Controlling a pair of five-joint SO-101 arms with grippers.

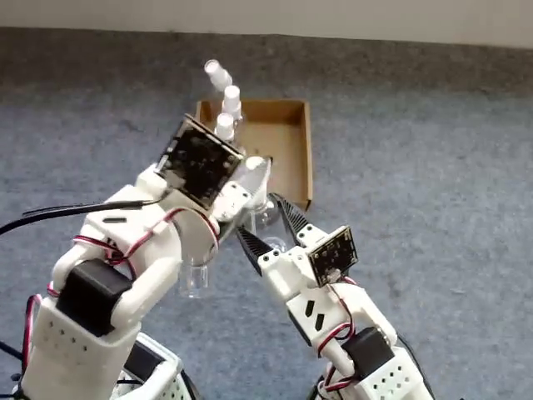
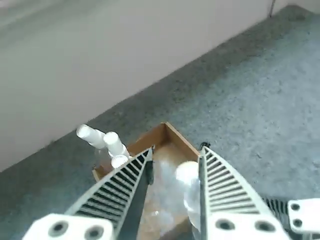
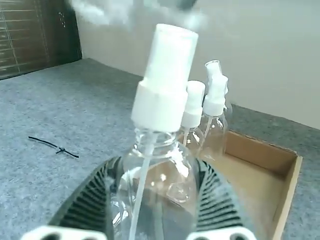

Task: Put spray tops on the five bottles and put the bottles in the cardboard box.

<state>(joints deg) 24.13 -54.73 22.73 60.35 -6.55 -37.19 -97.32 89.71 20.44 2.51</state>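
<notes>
My right gripper (image 3: 157, 172) is shut on a clear bottle (image 3: 150, 190), holding it upright just in front of the cardboard box (image 1: 297, 150). A white spray top (image 3: 162, 85) sits on the bottle's neck with its tube hanging inside. My left gripper (image 2: 177, 150) hangs open above it, and the spray top (image 2: 187, 176) lies between its fingers, close to one of them. Three bottles with spray tops (image 1: 226, 102) stand in the box's far left corner. In the high view my right gripper (image 1: 258, 215) sits under the left arm's wrist.
Another clear bottle without a top (image 1: 193, 277) stands on the grey carpet beneath the left arm. A thin black tie (image 3: 52, 146) lies on the carpet off to the side. The box's right half (image 2: 172, 145) holds nothing. A pale wall runs behind the box.
</notes>
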